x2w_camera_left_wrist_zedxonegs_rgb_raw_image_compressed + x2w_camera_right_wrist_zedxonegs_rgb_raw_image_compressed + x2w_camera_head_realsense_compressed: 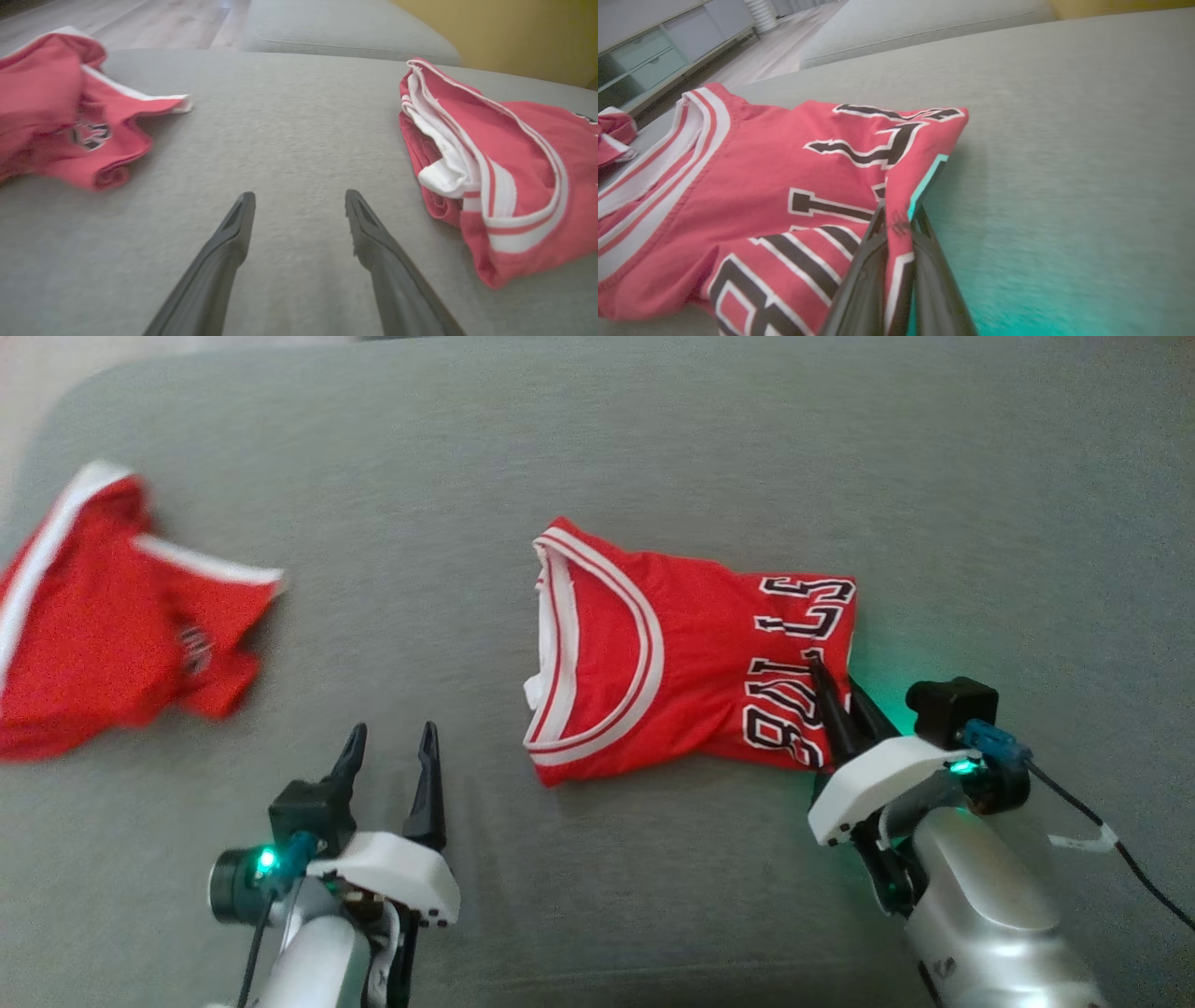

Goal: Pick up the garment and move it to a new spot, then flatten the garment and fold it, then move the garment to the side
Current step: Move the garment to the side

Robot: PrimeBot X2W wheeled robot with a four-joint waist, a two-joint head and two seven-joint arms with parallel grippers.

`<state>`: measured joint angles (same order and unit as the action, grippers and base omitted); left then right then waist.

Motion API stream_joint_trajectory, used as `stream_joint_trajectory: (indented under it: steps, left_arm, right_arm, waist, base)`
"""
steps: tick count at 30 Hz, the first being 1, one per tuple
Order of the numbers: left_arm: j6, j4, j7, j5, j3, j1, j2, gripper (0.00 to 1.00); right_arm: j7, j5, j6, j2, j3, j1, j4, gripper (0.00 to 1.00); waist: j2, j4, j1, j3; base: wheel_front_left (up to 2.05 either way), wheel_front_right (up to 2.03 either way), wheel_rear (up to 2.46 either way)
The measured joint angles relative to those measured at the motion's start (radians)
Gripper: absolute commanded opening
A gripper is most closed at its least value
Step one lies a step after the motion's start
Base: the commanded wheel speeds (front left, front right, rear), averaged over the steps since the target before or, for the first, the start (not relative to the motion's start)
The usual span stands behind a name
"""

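The garment (691,653) is a red jersey with white trim and black lettering, lying folded on the grey cushion (653,448). My right gripper (836,681) sits at its right edge by the lettering. In the right wrist view the right gripper (896,219) is shut on a raised fold of the jersey (784,177), with cloth pinched between the fingers. My left gripper (392,733) stands open and apart from the jersey, to its lower left. Between the left gripper's (300,196) fingers lies bare cushion, and the jersey's collar end (523,154) is to their right.
A second red garment (112,616) lies crumpled at the cushion's left edge, also seen on the left as the red garment (60,112) in the left wrist view. Beyond the cushion are a wood floor (163,23) and a pale cabinet (649,51).
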<state>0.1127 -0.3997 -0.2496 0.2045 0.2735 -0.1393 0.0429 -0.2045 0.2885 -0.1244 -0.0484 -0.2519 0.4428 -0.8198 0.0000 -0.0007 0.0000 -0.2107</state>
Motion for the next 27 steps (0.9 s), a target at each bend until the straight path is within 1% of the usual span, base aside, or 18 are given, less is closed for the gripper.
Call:
stream_joint_trajectory:
  steps: [11,14,17,19,21,24,26,27]
  left_arm:
    - [-0.034,-0.006,0.000,-0.038,-0.019,-0.039,0.000,1.00]
    - [-0.036,-0.006,0.000,-0.054,-0.023,-0.040,0.000,1.00]
    - [-0.044,-0.001,0.000,-0.065,-0.026,-0.042,0.000,1.00]
    - [-0.051,0.002,0.000,-0.072,-0.023,-0.049,0.000,1.00]
    - [-0.053,0.005,0.000,-0.075,-0.017,-0.058,0.000,1.00]
    - [-0.061,0.005,0.000,-0.088,-0.005,-0.068,0.000,1.00]
    - [-0.062,0.009,0.000,-0.089,0.006,-0.079,0.000,1.00]
    - [-0.069,0.010,0.000,-0.089,0.011,-0.084,0.000,1.00]
  right_arm:
    - [-0.010,0.083,0.000,-0.002,-0.097,0.000,0.058,0.00]
    - [-0.016,0.114,0.000,-0.003,-0.119,-0.001,0.081,0.00]
    - [-0.016,0.117,0.000,-0.003,-0.131,0.000,0.100,0.00]
    - [-0.016,0.111,0.000,-0.003,-0.125,0.001,0.102,0.00]
    - [-0.016,0.084,0.000,-0.003,-0.113,0.013,0.094,0.00]
    - [-0.014,0.022,0.000,-0.003,-0.076,0.080,0.068,0.00]
    - [-0.014,-0.029,0.000,-0.002,-0.025,0.150,0.045,0.00]
    - [-0.014,-0.050,0.000,-0.002,0.010,0.186,0.032,0.00]
  waist:
    - [0.0000,-0.321,0.0000,-0.009]
    - [0.0000,-0.397,0.0000,-0.018]
    - [0.0000,-0.458,0.0000,-0.030]
    - [0.0000,-0.480,0.0000,-0.045]
    - [0.0000,-0.486,0.0000,-0.064]
    - [0.0000,-0.471,0.0000,-0.085]
    - [0.0000,-0.450,0.0000,-0.097]
    - [0.0000,-0.438,0.0000,-0.103]
  base:
    - [0.00,0.00,0.00]
    - [0.00,0.00,0.00]
    - [0.00,0.00,0.00]
    - [0.00,0.00,0.00]
    - [0.00,0.00,0.00]
    - [0.00,0.00,0.00]
    - [0.00,0.00,0.00]
    - [0.00,0.00,0.00]
